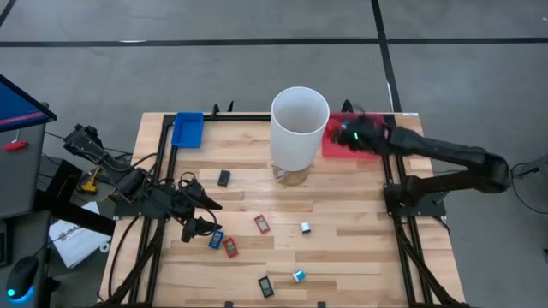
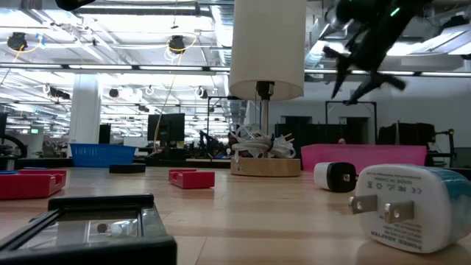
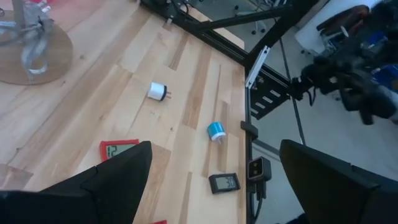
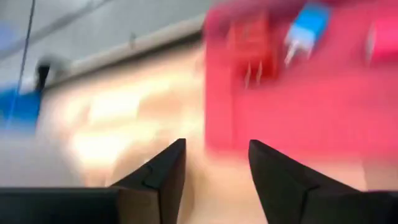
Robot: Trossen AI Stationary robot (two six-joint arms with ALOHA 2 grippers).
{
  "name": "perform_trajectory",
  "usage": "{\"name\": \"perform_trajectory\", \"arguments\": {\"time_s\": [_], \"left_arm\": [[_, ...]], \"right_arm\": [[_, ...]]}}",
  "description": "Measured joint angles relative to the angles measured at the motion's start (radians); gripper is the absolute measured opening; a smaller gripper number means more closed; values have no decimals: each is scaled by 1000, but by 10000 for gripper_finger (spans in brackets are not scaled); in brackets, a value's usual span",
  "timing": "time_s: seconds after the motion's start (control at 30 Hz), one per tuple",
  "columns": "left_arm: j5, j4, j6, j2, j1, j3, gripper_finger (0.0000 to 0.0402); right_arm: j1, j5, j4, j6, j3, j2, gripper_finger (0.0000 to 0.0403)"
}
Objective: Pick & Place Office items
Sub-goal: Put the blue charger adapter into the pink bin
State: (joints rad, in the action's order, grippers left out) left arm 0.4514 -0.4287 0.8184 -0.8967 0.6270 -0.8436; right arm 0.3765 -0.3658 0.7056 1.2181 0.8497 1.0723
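Small office items lie flat on the wooden table: a black piece, a red piece, a white plug-like bit, a blue-white bit, a black piece, and a blue and a red piece side by side. My left gripper hangs open just beside that pair. My right gripper hovers open over the red tray, with nothing between its fingers. Inside the tray lie a red piece and a blue-white bit.
A tall white cylinder on a round wooden base stands at the table's far middle, between the blue tray at the far left and the red tray. Black frame rails run along the table's left and right edges. The near middle holds only the scattered pieces.
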Motion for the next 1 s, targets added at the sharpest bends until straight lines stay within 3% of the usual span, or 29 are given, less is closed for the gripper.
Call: {"name": "perform_trajectory", "arguments": {"time_s": [0.13, 0.23, 0.4, 0.5, 0.73, 1.0], "left_arm": [[-23, 2, -1, 0, 0, 0, 351], [-35, 2, -3, 0, 0, 0, 351], [-52, 2, -27, 0, 0, 0, 351], [-58, 3, -28, 0, 0, 0, 351], [-58, 4, -26, 0, 0, 0, 351], [-58, 38, -25, 0, 0, 0, 351]], "right_arm": [[-278, -29, 140, 110, 0, -88, 142], [-482, -20, 81, 66, 0, -119, 134], [-791, 31, -204, -261, 0, -80, 133], [-921, 33, -304, -469, 0, -11, 133], [-982, 162, -383, -659, 27, 210, 155], [-955, 282, -387, -931, 230, 519, 222]]}}
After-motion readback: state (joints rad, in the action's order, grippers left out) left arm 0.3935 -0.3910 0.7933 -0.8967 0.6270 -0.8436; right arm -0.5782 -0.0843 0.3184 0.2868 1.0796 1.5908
